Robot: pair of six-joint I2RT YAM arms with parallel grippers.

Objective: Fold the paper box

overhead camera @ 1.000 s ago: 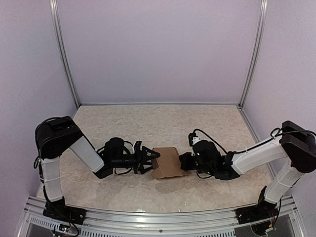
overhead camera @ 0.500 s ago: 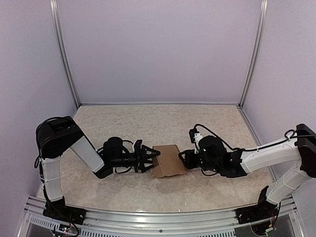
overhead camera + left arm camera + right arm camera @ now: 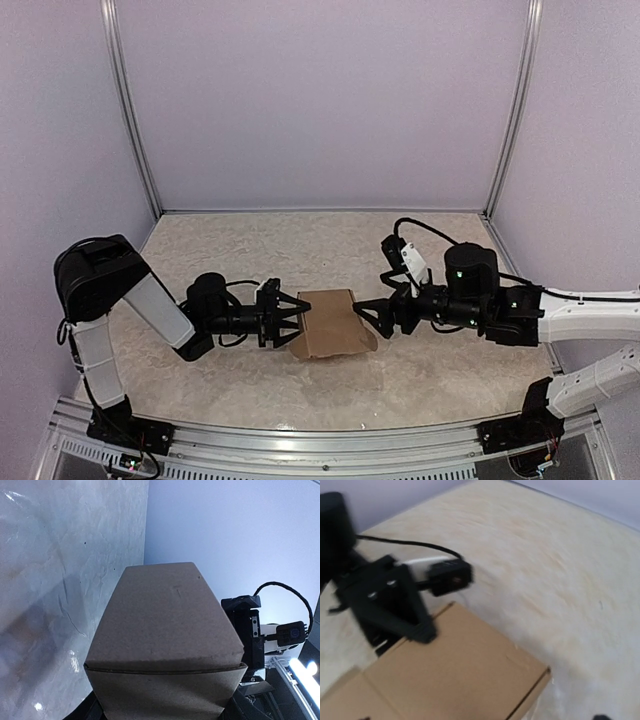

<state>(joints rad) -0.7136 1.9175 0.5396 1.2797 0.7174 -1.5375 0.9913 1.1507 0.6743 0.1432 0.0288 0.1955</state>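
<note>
Step, I think: closing last side. Small brown cardboard box is held tilted above middle of pale speckled table. Its left end is squeezed by left gripper. At right edge: right gripper, wide open. Next move needs grasp there while other side holds tight.

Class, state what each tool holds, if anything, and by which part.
The left tool grips the paper box by its left end. The right tool is at the box's right edge; it holds nothing.
</note>
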